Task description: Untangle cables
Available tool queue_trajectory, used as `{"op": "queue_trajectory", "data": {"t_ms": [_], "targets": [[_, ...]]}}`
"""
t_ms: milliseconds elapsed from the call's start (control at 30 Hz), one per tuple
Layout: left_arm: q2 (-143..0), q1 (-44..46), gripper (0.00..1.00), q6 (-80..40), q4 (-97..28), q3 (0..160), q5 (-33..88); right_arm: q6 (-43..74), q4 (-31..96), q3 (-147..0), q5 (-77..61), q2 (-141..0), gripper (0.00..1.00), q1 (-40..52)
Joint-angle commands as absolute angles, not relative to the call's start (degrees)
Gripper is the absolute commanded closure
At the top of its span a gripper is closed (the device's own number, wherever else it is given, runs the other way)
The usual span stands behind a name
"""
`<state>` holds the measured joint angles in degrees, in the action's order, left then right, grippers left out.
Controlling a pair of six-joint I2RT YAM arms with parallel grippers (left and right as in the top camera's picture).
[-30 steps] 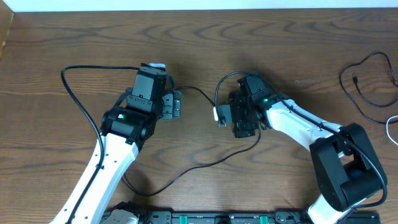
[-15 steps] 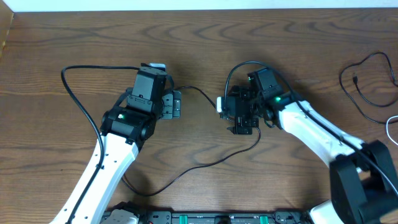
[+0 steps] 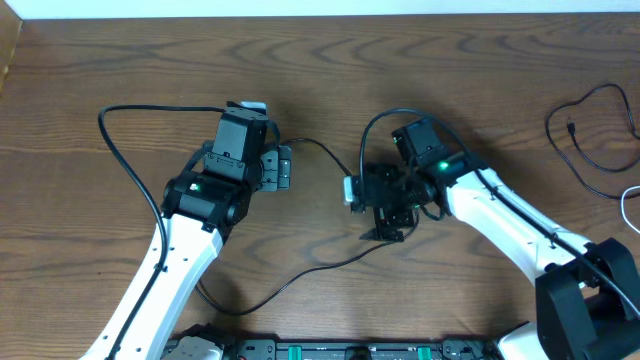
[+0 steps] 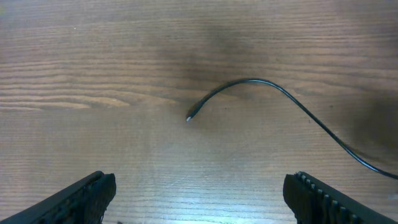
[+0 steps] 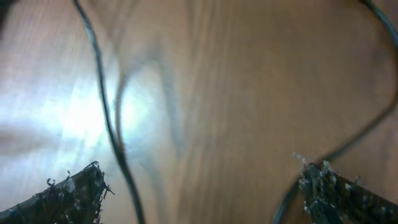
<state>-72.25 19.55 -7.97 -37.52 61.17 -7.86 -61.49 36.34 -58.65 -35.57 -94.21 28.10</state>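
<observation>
The left fingers (image 4: pixel 87 196) are spread wide apart with nothing between them, well above the brown wooden counter (image 3: pixel 450 60). Ahead of them, in the gap, lies the small plug end (image 4: pixel 188 118) of a thin black cable (image 4: pixel 252 79). The cable arches away from the plug and runs off to the right across the wood. It touches neither finger.

From overhead, that cable leads from beside the left fingers toward the right arm (image 3: pixel 500 215) and passes under its wrist. It comes out on the near side and trails in a long loose curve back toward the base of the left arm (image 3: pixel 175 260).

The right fingers (image 5: pixel 71 193) are also released and stand fully spread, pointing down close to the counter. The right wrist view is blurred, but two dark strands show. One runs down just inside the finger on the picture's left, and the other curves in past the finger on the right. I cannot tell whether either strand touches a finger, and neither is gripped.

Well apart from both arms, at the far right of the counter, a second black cable (image 3: pixel 548 125) lies in an open loop. A white cable (image 3: pixel 624 205) curls at the very edge just below it.
</observation>
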Motion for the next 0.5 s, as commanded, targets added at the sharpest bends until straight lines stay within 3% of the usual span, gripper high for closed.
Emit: {"op": "queue_trajectory", "data": {"t_ms": [0,467], "targets": [[-72.2,19.3,0.09,-8.9,-37.7,62.1,-8.4,-60.9,36.9,-58.3,-38.3,-93.9,0.01,30.6],[-72.2,19.3,0.09,-8.9,-37.7,62.1,-8.4,-62.4,36.6,-57.3,-37.8,-99.6,0.01,37.4]]}}
